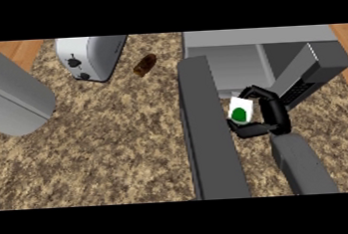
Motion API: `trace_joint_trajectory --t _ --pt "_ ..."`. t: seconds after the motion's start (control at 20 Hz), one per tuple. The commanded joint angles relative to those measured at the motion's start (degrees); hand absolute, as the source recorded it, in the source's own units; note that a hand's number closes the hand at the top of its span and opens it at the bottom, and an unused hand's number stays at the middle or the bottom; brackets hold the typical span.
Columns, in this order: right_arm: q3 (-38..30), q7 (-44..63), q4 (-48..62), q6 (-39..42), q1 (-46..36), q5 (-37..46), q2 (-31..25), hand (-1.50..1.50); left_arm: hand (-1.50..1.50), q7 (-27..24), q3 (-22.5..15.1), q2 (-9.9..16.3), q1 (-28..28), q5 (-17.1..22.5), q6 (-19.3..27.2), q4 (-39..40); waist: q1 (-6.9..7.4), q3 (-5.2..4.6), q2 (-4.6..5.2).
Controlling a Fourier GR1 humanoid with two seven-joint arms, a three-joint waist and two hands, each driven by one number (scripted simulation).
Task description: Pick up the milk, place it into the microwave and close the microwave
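Speckled brown stone covers the desk (97,143), where a microwave (277,49) stands with its door (207,132) swung open. Just in front of the opening, the right hand (269,116) curls round the milk (240,111) — a white carton with a green spot. A toaster (89,57) sits at the far left, a brown item (145,64) beside it.

Even, diffuse lighting with no evident source direction. The speckled table (97,143) is uniformly lit, without glare or distinct cast shadows. The microwave (240,65) interior is slightly darker. No edge distortion appears.

1 milk (240,111), 1 microwave (277,49), 1 toaster (91,56), 1 brown item (145,64)
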Motion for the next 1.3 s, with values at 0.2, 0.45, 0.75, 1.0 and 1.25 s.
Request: trace_joint_trajectory --t 0.2,0.45,0.75,1.0,1.25 --pt "-0.6 6.3 6.8 -10.1 -12.0 5.1 1.1 1.50 -1.50 -0.3 1.1 -0.6 2.9 1.7 -2.2 -2.6 1.27 0.04 0.28" --pt "-0.3 11.0 15.5 -15.2 -22.6 9.5 0.7 1.50 -1.50 -0.6 0.9 -0.3 -2.6 -0.6 -1.6 2.7 1.60 0.04 0.61" --pt "-1.9 10.1 27.5 -22.5 -30.0 12.5 0.6 1.50 -1.50 1.5 0.4 0.6 -4.7 -1.3 -0.7 1.6 2.75 0.10 1.17" --pt "-4.3 7.7 32.7 -25.7 -32.7 12.2 -1.6 1.50 -1.50 -0.3 1.6 1.4 -5.2 0.0 -3.0 4.5 4.54 0.11 1.95" --pt "-5.6 5.8 34.6 -31.3 -33.4 12.5 -4.1 1.50 -1.50 0.9 1.2 2.0 -7.3 0.2 -2.2 5.2 5.11 0.19 2.64"
